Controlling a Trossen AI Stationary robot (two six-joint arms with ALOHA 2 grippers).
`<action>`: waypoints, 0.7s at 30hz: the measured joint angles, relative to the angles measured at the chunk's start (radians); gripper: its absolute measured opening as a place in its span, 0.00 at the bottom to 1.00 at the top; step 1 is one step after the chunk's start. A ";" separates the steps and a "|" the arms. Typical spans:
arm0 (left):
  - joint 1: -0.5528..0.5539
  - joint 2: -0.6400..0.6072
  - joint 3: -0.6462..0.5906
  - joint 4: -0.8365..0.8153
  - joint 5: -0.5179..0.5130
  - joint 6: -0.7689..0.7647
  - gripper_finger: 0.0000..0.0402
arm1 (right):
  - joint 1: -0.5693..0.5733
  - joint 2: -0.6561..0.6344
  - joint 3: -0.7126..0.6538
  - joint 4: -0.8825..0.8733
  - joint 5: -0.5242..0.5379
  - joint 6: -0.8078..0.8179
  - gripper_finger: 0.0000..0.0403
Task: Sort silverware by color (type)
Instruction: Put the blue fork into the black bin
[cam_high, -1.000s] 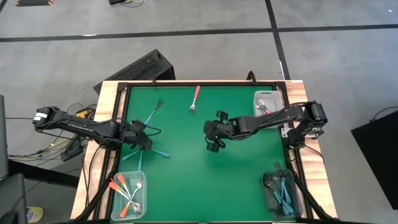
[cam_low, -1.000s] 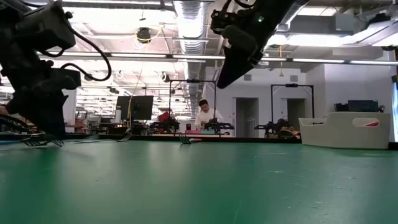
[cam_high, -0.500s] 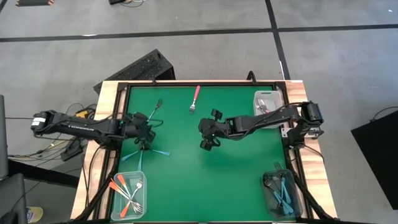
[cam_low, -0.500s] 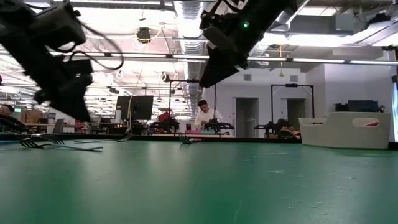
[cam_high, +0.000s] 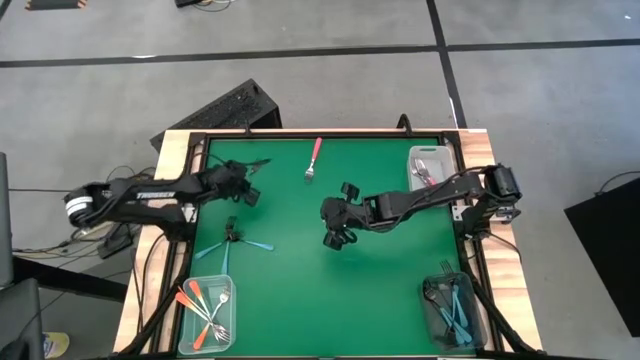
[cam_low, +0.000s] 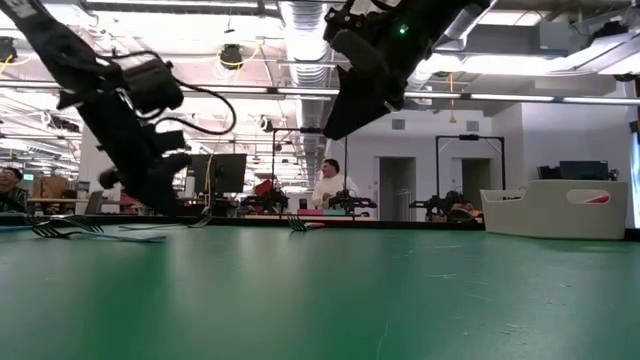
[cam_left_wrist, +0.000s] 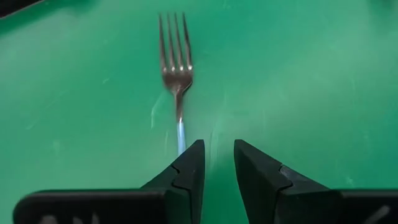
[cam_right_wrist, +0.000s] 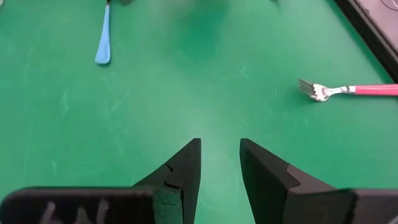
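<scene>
The left arm (cam_high: 140, 195) reaches in from the table's left edge, stretched nearly level toward the far left part of the table; its wrist tips downward, and the left gripper (cam_high: 243, 187) sits low over the surface near the far left corner; its two dark fingers (cam_left_wrist: 186, 174) stand a narrow gap apart, with nothing between them. The right arm (cam_high: 430, 195) comes in from the right edge and bends toward the middle of the table; the right gripper (cam_high: 335, 225) hangs above the surface, pointing down and leftward; its fingers (cam_right_wrist: 183, 168) are parted by a moderate gap and hold nothing.
</scene>
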 joint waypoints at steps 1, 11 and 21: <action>0.005 0.029 0.000 0.028 0.000 0.011 0.18 | -0.002 0.000 0.000 0.002 0.000 0.001 0.34; 0.049 0.216 0.005 0.167 -0.092 0.018 0.18 | -0.012 0.000 0.000 0.005 0.002 0.027 0.34; 0.047 0.155 -0.003 0.180 -0.087 0.034 0.18 | -0.029 0.000 0.000 0.005 -0.001 0.027 0.34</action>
